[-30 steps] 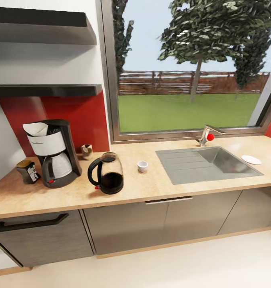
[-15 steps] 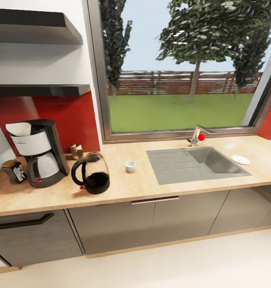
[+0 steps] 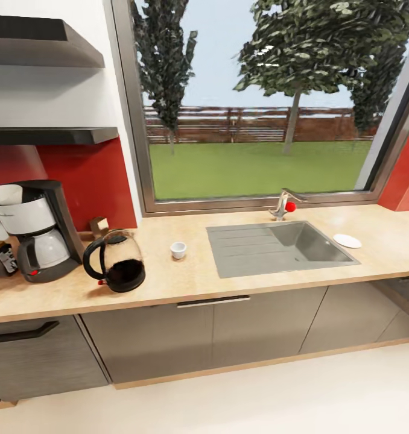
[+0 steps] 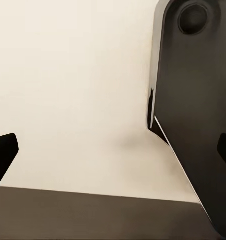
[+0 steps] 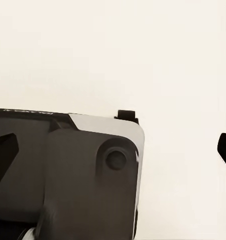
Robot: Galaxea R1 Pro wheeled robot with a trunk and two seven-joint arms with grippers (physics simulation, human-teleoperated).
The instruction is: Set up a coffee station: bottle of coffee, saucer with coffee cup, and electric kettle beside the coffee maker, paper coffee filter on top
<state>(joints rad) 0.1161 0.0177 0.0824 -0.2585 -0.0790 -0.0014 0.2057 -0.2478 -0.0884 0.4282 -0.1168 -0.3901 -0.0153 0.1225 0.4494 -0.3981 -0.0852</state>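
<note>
I am looking over the countertop (image 3: 240,283), taking the coffee maker (image 3: 34,232) at its far left end as my landmark, since everything has to gather beside it. The sink (image 3: 277,247) is sitting well to the right of the maker, splitting the worktop. The kettle (image 3: 116,263) is standing just right of the maker, close enough to count as placed, I judge. The filter (image 3: 4,194) is resting on top of the maker, and the bottle (image 3: 2,258) is standing just left of it. The saucer (image 3: 347,241) is lying far to the right of the maker, beyond the sink, so it needs fetching. The cup (image 3: 178,250) is sitting alone right of the kettle, awaiting that saucer. The left gripper (image 4: 113,155) and right gripper (image 5: 113,150) are both hanging spread wide, holding nothing, pointing at pale floor.
</note>
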